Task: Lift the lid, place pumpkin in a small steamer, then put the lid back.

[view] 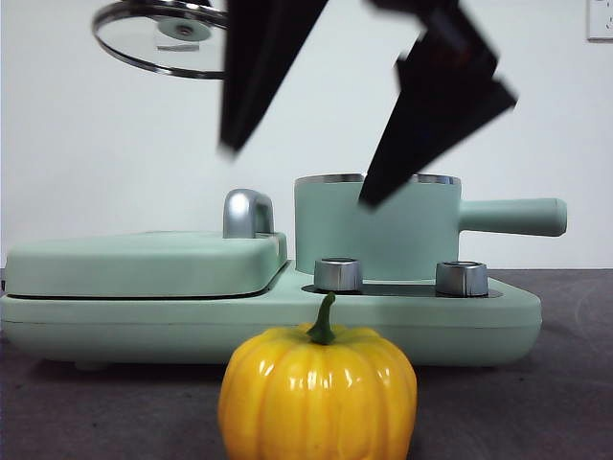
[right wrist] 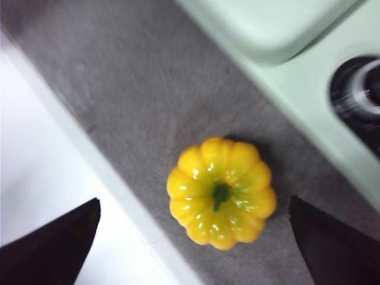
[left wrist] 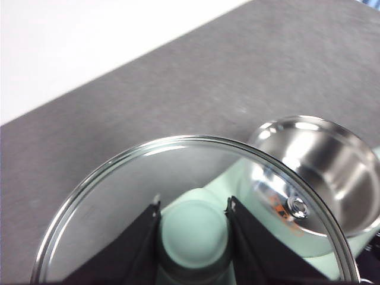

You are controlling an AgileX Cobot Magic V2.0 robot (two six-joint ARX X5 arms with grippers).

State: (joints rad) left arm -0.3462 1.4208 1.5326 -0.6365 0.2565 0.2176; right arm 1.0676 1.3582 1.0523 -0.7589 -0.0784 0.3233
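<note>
pumpkin [view: 318, 395]: bottom centre of the front view, upright on the dark table [view: 565, 402], in front of the cooker base [view: 479, 326].
small steamer [view: 378, 230]: centre right, uncovered on the cooker base, handle pointing right.
lid [view: 158, 36]: upper left, held in the air, tilted.
left gripper [left wrist: 194, 214]: clamped on the lid's knob.
right gripper [right wrist: 193, 208]: spread wide above the pumpkin, not touching it.

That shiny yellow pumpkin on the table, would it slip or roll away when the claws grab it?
Probably somewhat slippery: the pumpkin has a glossy skin with bright highlights. Its ribs may give the jaws some hold. It looks squat and sits upright, stem up, so a nudge would more likely slide it than roll it. The right gripper is open wide above it.
</note>
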